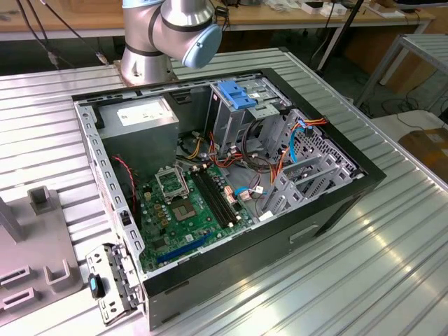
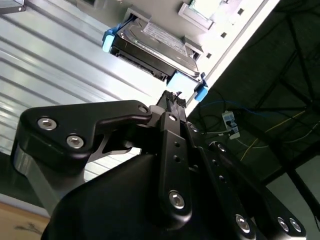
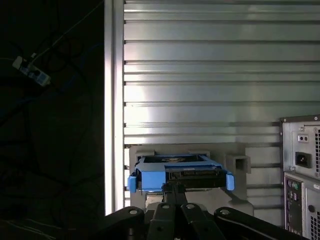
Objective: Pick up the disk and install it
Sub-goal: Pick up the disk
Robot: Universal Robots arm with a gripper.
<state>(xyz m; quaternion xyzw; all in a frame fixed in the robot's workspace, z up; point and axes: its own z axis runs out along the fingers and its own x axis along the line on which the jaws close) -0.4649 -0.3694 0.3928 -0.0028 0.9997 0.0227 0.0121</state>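
- Exterior view: an open black computer case (image 1: 231,269) lies on the ribbed metal table (image 1: 364,280). Installation is not yet done.
- Second wrist view: the black gripper (image 2: 175,96), pressed together, noses the light-blue plastic rail (image 2: 178,80) framing the dark grey, white-labelled disk (image 2: 157,42). Whether it pinches the rail cannot be told.
- First wrist view: the disk stands upright in a grey holder (image 3: 225,150) with one end toward the gripper. Its long axis apparently runs away from the gripper. Pick-up is still to come and calls for a firm, level hold.

Ribbed metal tabletop (image 1: 392,266) is catching bright glare. Wooden workbench (image 1: 77,14) is running along the back, black cables (image 1: 42,31) are hanging before it, a smaller metal table (image 1: 420,45) is standing nearby.
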